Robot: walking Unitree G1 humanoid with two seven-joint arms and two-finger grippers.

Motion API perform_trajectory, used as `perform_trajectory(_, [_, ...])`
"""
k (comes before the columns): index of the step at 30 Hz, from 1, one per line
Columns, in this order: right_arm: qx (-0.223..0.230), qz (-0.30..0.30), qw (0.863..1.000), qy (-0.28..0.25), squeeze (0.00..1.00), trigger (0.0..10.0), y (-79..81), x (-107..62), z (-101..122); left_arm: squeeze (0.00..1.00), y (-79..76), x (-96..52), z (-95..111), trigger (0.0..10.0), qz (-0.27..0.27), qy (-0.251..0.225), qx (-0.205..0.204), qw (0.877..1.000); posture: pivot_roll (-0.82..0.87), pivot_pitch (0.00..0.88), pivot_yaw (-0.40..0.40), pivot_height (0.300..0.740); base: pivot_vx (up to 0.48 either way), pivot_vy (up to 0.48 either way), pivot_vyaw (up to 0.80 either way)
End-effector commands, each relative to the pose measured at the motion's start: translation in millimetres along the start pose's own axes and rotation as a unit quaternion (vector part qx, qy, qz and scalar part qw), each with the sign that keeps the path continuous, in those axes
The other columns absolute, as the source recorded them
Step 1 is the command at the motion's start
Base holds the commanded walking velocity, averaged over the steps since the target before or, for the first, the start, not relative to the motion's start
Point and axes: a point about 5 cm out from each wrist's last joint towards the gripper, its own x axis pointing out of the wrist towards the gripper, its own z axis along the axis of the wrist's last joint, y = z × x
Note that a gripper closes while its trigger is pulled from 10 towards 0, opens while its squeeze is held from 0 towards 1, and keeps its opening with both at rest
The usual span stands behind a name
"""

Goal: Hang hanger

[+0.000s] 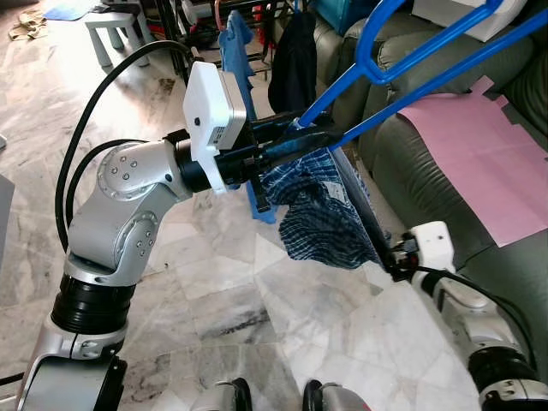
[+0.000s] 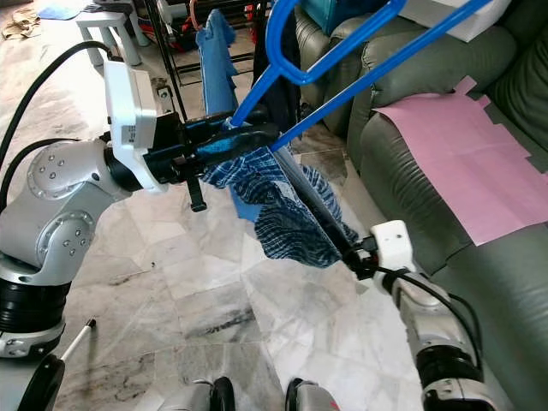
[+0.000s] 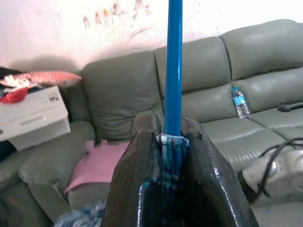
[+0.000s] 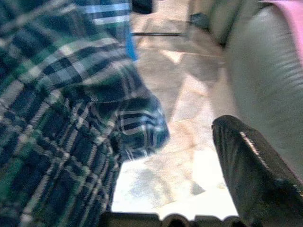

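Observation:
My left gripper is raised in front of me and shut on the lower corner of a blue hanger. In the left wrist view the hanger's bar rises from between the fingers, with plaid cloth pinched alongside it. A blue-green plaid garment hangs from that corner. My right gripper reaches up from the lower right along the garment's underside. In the right wrist view one black finger stands well apart from the plaid cloth, which covers the other side.
A grey-green sofa with a pink sheet runs along the right. A clothes rack with a blue garment and a dark garment stands behind. A small white table sits far left. The floor is marble.

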Motion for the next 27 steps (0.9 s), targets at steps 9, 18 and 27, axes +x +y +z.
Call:
perform_trajectory(9, [0.046, -0.153, 0.980, -0.119, 0.00, 0.0, -53.7, -8.7, 64, 0.00, -7.0, -32.1, -50, 0.0, 0.049, 0.059, -0.054, 0.996, -0.03, 0.215, -0.008, 0.740, 0.000, 0.000, 0.00])
perform_trajectory(18, [0.058, -0.189, 0.958, -0.208, 0.00, 0.0, -63.0, -7.2, 130, 0.00, -23.8, -48.2, -84, 0.0, 0.068, 0.091, -0.092, 0.989, -0.04, 0.208, -0.019, 0.740, 0.000, 0.000, 0.00])
perform_trajectory(27, [0.078, -0.202, 0.953, -0.209, 0.00, 0.0, -66.2, -5.9, 138, 0.00, -41.2, -51.3, -93, 0.0, 0.042, 0.099, -0.120, 0.987, -0.04, 0.205, -0.021, 0.740, 0.000, 0.000, 0.00])
